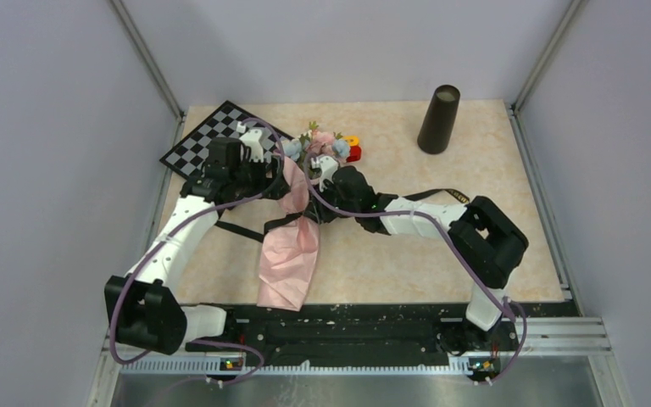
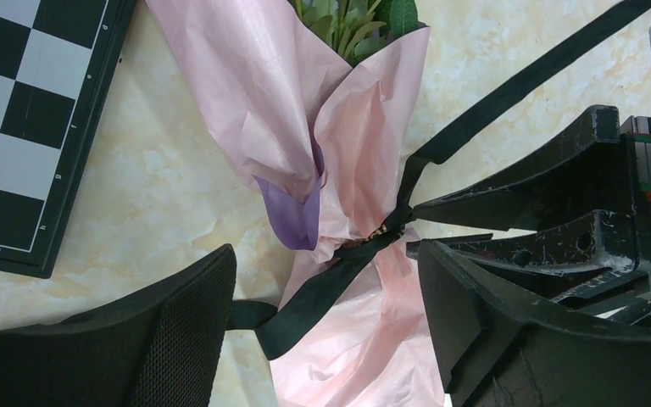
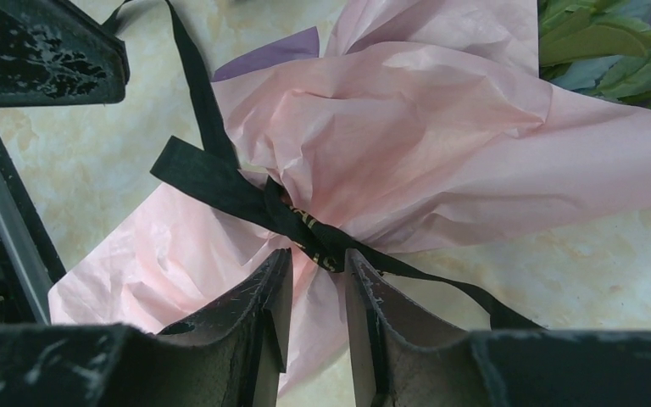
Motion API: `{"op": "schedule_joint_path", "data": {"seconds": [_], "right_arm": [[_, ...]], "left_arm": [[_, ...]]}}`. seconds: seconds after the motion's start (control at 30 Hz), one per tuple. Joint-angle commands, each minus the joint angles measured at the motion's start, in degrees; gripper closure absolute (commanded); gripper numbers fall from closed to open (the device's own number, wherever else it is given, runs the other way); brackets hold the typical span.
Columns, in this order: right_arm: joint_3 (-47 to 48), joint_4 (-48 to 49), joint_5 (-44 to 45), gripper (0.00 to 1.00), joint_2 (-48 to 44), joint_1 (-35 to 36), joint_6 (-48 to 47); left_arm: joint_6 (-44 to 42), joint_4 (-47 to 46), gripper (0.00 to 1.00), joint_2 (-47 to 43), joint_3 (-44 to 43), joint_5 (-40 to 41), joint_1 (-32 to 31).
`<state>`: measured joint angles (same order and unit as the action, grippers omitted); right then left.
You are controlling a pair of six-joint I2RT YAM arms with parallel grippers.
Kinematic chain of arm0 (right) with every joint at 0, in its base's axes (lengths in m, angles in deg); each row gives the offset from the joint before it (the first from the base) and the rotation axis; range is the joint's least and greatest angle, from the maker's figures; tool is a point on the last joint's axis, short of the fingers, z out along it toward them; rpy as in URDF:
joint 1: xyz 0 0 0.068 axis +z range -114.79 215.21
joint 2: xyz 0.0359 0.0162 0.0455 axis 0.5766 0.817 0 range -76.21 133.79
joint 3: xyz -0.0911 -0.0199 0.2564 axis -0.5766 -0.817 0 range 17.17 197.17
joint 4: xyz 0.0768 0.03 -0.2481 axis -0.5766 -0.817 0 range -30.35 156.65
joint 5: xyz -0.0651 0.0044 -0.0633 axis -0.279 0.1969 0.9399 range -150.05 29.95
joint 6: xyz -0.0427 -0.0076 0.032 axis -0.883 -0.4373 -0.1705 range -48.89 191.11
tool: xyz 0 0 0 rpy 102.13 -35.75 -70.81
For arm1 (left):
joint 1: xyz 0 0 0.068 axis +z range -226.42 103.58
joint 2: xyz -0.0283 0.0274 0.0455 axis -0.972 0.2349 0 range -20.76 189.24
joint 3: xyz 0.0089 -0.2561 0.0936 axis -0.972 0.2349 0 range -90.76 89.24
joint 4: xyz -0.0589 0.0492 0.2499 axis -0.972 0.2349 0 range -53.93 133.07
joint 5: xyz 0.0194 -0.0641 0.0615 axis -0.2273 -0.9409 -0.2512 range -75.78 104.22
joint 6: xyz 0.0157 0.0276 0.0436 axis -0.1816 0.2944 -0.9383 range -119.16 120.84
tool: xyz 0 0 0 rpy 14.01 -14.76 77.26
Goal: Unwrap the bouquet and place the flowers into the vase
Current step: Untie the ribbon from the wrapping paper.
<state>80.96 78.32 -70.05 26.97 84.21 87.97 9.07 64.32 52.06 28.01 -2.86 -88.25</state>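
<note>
Bouquet of crinkled pink paper [image 1: 290, 254], lilac on its inside and bound at the waist with a black gold-lettered ribbon [image 3: 220, 174], lies flat on the beige marbled tabletop [image 1: 407, 263] between the two arms. Its flowery mouth points toward the far wall and its paper tail toward the arm bases. We see the right gripper [image 3: 318, 259] reaching in from the right with its jaws only a narrow gap apart and the ribbon's knot sitting right at the fingertips; we cannot tell whether they pinch it or merely bracket it. The left gripper [image 2: 331, 331] hangs over the same waist with its jaws spread wide, one finger on each side of the paper tail and a ribbon end lying between them, gripping nothing that we can make out. In the left wrist view the right gripper's fingers crowd in just beside the left gripper's right finger. The pink, cream and light-blue artificial flowers [image 1: 322, 142] and their green leaves poke out of the paper's mouth. Just beside the blooms on the right sits a small red-and-yellow toy block [image 1: 353, 149], and to their left a black-and-white checkered board [image 1: 208, 136] lies partly under the left arm's wrist. The tall dark tapered vase [image 1: 438, 119] stands upright near the far right corner, well apart from the bouquet.
</note>
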Motion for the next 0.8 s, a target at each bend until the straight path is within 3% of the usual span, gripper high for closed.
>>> {"op": "schedule_joint_path", "data": {"seconds": [0.0, 0.6, 0.77], "right_arm": [[3.8, 0.7, -0.4, 0.69, 1.2, 0.0, -1.1], [5.6, 0.3, -0.8, 0.80, 3.9, -0.1, -1.2], [5.7, 1.0, -1.1, 0.94, 4.5, -0.1, -0.9]], "left_arm": [[-0.4, -1.7, 0.19, 0.6, 0.2, -0.7, -0.4], [-0.3, -1.6, 0.23, 1.2, 0.1, -1.1, -0.8], [-0.6, -1.5, 0.25, 1.3, 0.1, -0.5, -0.9]]}}
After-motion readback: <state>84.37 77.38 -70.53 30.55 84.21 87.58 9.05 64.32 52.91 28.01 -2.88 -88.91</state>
